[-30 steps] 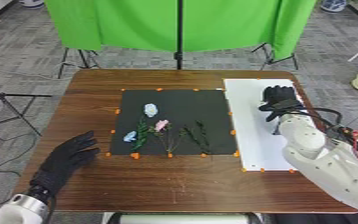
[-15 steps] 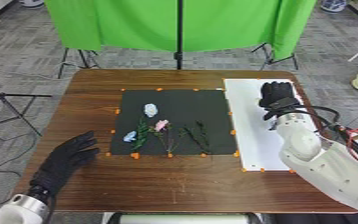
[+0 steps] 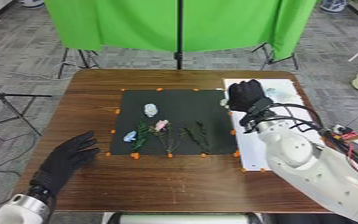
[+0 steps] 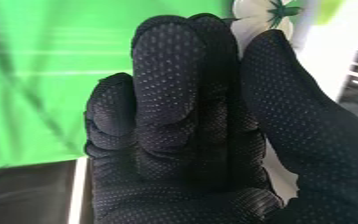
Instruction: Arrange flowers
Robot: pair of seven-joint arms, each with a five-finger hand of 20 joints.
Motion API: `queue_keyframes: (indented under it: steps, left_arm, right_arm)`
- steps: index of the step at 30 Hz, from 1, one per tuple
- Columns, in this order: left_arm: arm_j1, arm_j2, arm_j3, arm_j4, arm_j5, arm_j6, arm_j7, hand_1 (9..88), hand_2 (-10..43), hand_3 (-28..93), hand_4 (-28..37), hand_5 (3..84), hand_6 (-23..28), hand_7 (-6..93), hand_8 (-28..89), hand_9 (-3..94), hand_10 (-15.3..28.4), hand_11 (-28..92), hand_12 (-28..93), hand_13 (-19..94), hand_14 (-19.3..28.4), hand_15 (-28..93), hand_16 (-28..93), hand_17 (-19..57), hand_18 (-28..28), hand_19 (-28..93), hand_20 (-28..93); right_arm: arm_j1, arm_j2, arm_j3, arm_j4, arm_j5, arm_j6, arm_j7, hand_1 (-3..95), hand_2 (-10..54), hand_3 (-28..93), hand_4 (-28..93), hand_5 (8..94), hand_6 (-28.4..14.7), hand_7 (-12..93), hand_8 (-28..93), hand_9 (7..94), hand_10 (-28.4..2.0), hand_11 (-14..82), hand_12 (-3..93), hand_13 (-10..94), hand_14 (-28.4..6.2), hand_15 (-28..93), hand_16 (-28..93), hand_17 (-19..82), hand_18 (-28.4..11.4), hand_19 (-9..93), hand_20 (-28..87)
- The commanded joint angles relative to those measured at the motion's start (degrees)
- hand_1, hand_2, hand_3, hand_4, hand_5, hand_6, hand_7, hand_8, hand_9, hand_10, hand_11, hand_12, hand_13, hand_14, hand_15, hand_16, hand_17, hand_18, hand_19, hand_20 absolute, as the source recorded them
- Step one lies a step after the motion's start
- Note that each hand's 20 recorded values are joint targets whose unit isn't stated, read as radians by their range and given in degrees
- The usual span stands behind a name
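Observation:
In the head view my right hand point(image 3: 246, 96) is over the left edge of the white board, with a small pale flower point(image 3: 224, 102) at its left side. The right wrist view has my right hand point(image 4: 189, 105) with its thumb against the fingers, pinching a white flower point(image 4: 251, 22) with a green base near the tips; its stem is hidden. On the black mat point(image 3: 180, 112) lie a white flower point(image 3: 151, 110), a pink flower point(image 3: 161, 125), a blue flower point(image 3: 130, 136) and green sprigs point(image 3: 196, 135). My left hand point(image 3: 67, 154) is held open in the air left of the mat.
Orange tape marks edge the mat and the white board point(image 3: 254, 160). A pale bluish thing point(image 3: 271, 92) is on the board right of my right hand. A green curtain point(image 3: 122, 25) on black stands hangs behind the brown table point(image 3: 149, 185).
My right hand has moved left from the middle of the white board towards the mat, with the pale flower now visible beside it. The left hand has stayed still.

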Motion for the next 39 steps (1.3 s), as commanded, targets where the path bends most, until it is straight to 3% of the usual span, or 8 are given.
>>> queue_keyframes:
  steps: [1, 10, 27, 36, 39]
  left_arm:
    - [1.16, -0.62, 0.80, 1.49, 0.56, -0.41, -1.79, 24.0, 0.4, 70, -28.3, 31.1, 5.4, 16.9, -10, 26.2, 11.5, 22, 14, 21, 13.6, 47, -4, -11.5, 20.8, 53, 3]
    - [0.90, -0.53, 1.04, 1.69, 0.50, -0.55, -1.78, 24.0, 0.4, 70, -28.3, 31.1, 5.3, 17.1, -10, 26.2, 11.4, 22, 14, 21, 13.6, 47, -4, -11.5, 20.8, 53, 3]
    - [0.40, -0.52, 1.30, 1.98, 0.50, -0.70, -2.08, 24.1, 0.5, 70, -28.3, 31.1, 5.3, 17.0, -10, 26.3, 11.4, 23, 14, 21, 13.6, 47, -4, -11.6, 20.8, 53, 3]
    - [0.64, -0.62, 1.06, 1.92, 0.50, -0.78, -2.19, 24.0, 0.4, 70, -28.3, 31.1, 5.3, 17.0, -10, 26.2, 11.5, 23, 14, 21, 13.5, 47, -4, -11.5, 20.8, 53, 3]
    - [0.65, -0.62, 1.16, 2.01, 0.49, -0.83, -1.94, 24.0, 0.4, 70, -28.3, 31.1, 5.4, 17.0, -10, 26.3, 11.5, 22, 14, 21, 13.5, 47, -4, -11.5, 20.8, 53, 3]
  right_arm:
    - [2.48, -7.00, -4.84, -2.72, -0.40, -2.81, -5.00, 49.1, -9.5, 82, -28, 75.5, 1.9, 46, -11, 88.2, -4.0, 20.3, 45.0, 87, 0.6, 40, 36, 40, -17.5, 83, 39]
    - [3.71, -8.62, -9.26, -3.13, -1.06, -3.39, -2.88, 49.1, -9.5, 82, -28, 74.9, 1.9, 46, -12, 87.7, -4.1, 20.8, 45.2, 87, 0.3, 41, 36, 39, -17.0, 83, 40]
    - [7.69, -12.68, -13.78, 2.42, -2.49, -1.26, -0.30, 48.6, -9.5, 82, -28, 74.1, 2.0, 48, -13, 87.0, -4.2, 21.9, 45.3, 86, 0.4, 43, 36, 38, -16.7, 83, 40]
    - [5.03, -12.82, -9.79, 1.04, -1.81, -7.32, -3.59, 45.6, -9.5, 81, -28, 71.5, 1.7, 49, -12, 84.7, -4.4, 22.1, 45.5, 84, 0.0, 44, 35, 37, -16.6, 83, 40]
    - [3.84, -12.74, -7.54, 0.57, 0.43, -8.80, -5.64, 42.3, -9.5, 79, -28, 69.4, 1.5, 49, -13, 81.7, -4.9, 25.7, 42.0, 81, -0.5, 47, 29, 35, -16.6, 82, 41]
